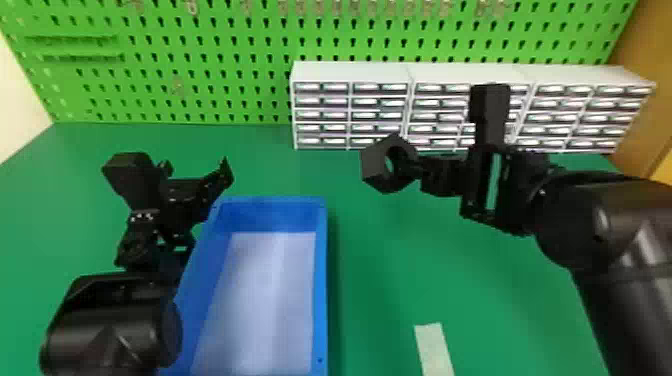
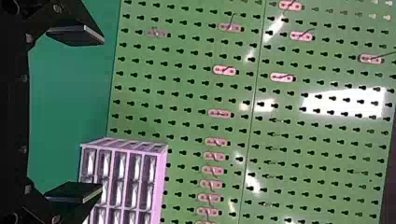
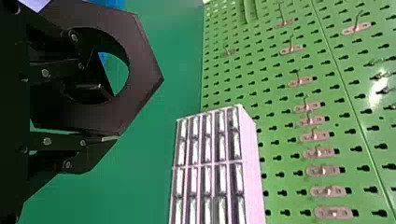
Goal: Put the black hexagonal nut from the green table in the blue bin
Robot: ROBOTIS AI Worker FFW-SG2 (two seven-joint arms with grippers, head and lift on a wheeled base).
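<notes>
Your right gripper (image 1: 419, 169) has its jaws grasping the black hexagonal nut (image 1: 374, 166), thick, flat-sided, round-holed; your left gripper (image 1: 196, 175) has its jaws released, apart.

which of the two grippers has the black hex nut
The right gripper: one finger is through the hole of the black hexagonal nut, the other outside it. The left gripper is open and empty.

No readable text anywhere.
</notes>
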